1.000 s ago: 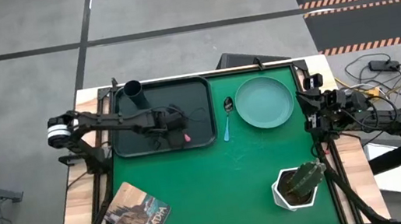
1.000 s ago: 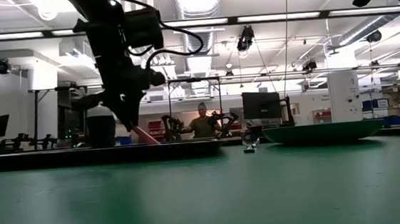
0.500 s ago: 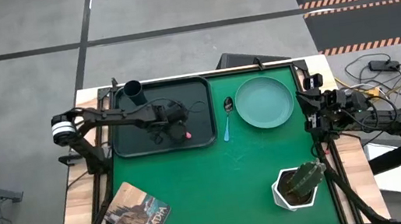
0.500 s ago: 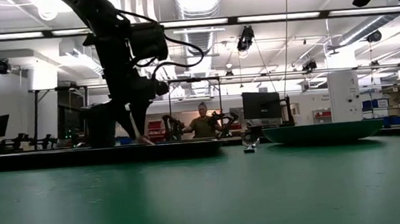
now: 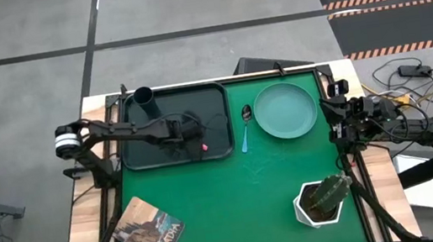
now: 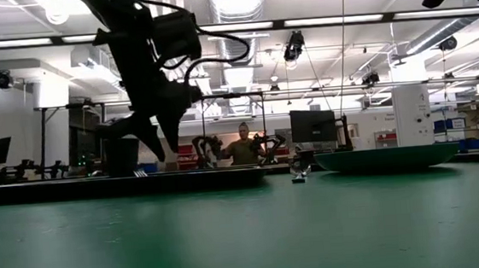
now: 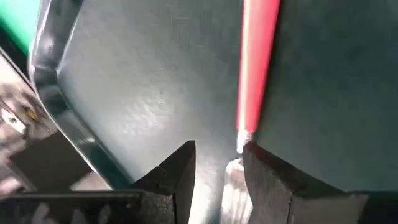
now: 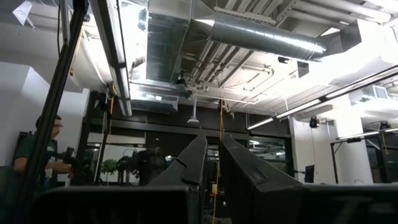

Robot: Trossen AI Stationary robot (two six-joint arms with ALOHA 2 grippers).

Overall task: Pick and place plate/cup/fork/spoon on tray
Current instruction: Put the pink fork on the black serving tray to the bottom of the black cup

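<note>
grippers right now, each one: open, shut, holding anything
left gripper: open over the tray, holding nothing; the fork lies on the tray between its fingers.
right gripper: shut, empty, parked at the table's right edge.

black tray, black cup, pink-red fork handle, teal-green plate, light blue spoon handle, green table mat

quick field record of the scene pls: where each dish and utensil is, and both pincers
tray: table's far left part
cup: upright in tray's far left corner
fork: lying flat in tray, released
spoon: on green mat between tray and plate
plate: on mat, right of spoon
left pincer: open, over tray above fork
right pincer: shut, parked at table's right edge
left to place: spoon, plate
</note>
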